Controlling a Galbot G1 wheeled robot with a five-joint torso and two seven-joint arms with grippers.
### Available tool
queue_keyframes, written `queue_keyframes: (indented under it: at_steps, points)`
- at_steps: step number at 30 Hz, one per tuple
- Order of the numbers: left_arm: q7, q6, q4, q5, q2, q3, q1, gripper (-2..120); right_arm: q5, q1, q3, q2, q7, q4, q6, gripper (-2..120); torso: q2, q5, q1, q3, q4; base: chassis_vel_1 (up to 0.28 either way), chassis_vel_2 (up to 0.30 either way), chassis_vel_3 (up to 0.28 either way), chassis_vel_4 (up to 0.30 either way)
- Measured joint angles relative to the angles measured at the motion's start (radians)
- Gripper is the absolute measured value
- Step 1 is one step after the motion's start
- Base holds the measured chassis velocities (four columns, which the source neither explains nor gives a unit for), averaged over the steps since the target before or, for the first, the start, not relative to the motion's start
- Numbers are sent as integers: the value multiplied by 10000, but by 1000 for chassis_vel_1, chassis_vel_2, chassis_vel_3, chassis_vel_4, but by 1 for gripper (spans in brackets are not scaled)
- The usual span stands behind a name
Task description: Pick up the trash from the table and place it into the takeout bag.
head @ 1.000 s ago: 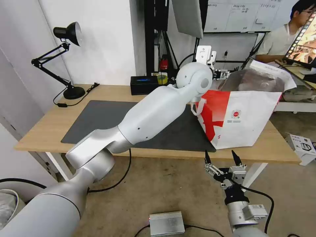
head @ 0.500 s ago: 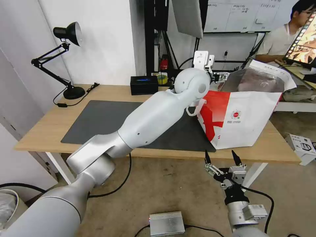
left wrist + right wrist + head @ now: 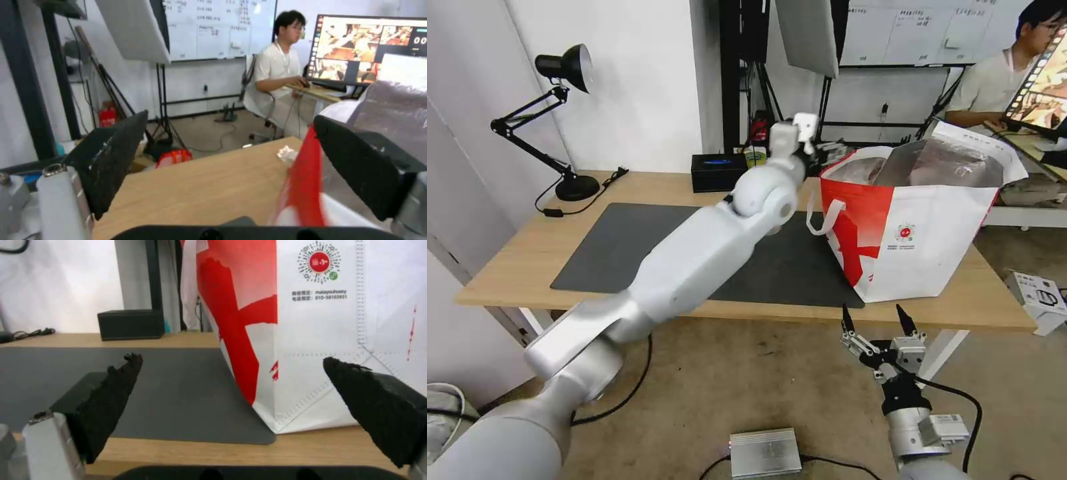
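The takeout bag point(image 3: 920, 233), white and red with foil lining, stands open on the right end of the table point(image 3: 527, 260), partly on the dark grey mat point(image 3: 627, 240). My left arm reaches across the mat, and my left gripper point(image 3: 826, 150) hangs open and empty beside the bag's left rim. Between its fingers in the left wrist view lies trash, a small crumpled white tissue point(image 3: 286, 154), on the bare wood beside the bag's red edge point(image 3: 302, 186). My right gripper point(image 3: 877, 320) is parked in front of the table's front edge, above table height, open and empty, facing the takeout bag point(image 3: 320, 323).
A black tissue box point(image 3: 718, 172) sits at the table's back edge, and a black desk lamp point(image 3: 564, 67) stands at the back left. On the floor lie a silver box point(image 3: 765, 452) and a white box point(image 3: 1040, 297).
My left arm has swung left and back from over the bag's mouth, so the bag's left rim and handle now show. The right gripper has not moved.
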Motion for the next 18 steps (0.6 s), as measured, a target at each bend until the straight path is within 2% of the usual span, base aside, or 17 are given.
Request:
queue_keyframes:
  at_steps: [4, 9, 11, 15, 18]
  points:
    - [361, -626, -171, 801, 467, -210, 539, 100, 0, 0, 0, 0, 0, 0, 0, 100, -1, 1, 0, -1, -3, 0, 0, 0, 0]
    - [781, -767, -522, 1574, 982, -451, 981, 100, 0, 1, 0, 0, 0, 0, 0, 100, 0, 1, 0, -1, -3, 0, 0, 0, 0]
    - [1075, -778, -851, 2007, 1375, -806, 1443, 100, 0, 0, 0, 0, 0, 0, 0, 100, 0, 3, 0, -1, -3, 0, 0, 0, 0]
    - [1291, -778, -1151, 2313, 1674, -1165, 1948, 100, 0, 0, 0, 0, 0, 0, 0, 100, 0, 2, 0, -1, -1, 0, 0, 0, 0]
    - [1472, -789, -1584, 2642, 2065, -1774, 2795, 100, 0, 1, 0, 0, 0, 0, 0, 100, 0, 2, 0, -1, -2, 0, 0, 0, 0]
